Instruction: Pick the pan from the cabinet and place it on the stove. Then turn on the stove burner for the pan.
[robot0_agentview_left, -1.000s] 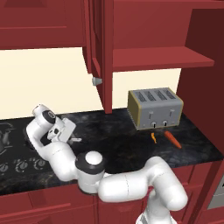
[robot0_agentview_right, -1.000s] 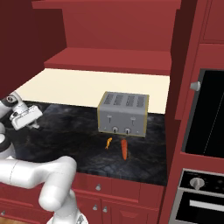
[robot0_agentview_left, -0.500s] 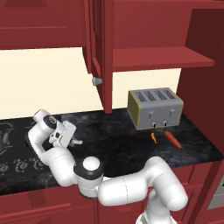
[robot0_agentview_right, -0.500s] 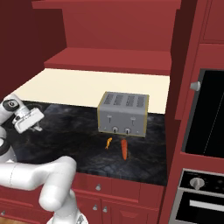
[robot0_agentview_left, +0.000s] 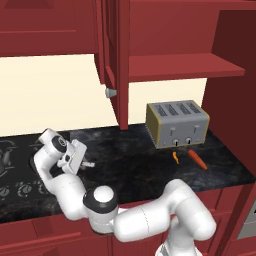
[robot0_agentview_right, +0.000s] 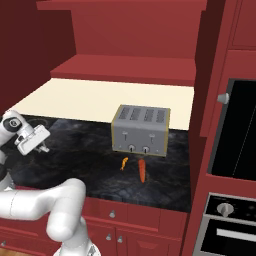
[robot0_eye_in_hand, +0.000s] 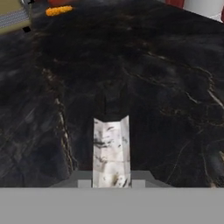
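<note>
Left base view: gripper (robot0_agentview_left: 86, 163), clamped on a small white block, has drifted slightly right over the countertop (robot0_agentview_left: 135, 160).

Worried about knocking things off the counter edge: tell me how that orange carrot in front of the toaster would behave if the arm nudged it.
The carrot lies flat on the counter, long and tapered, so it would probably roll in a curve rather than straight. It looks small and likely light, so a slight push should move it. It appears stiff, not floppy. It lies fairly near the front edge, so rolling off seems possible.
</note>
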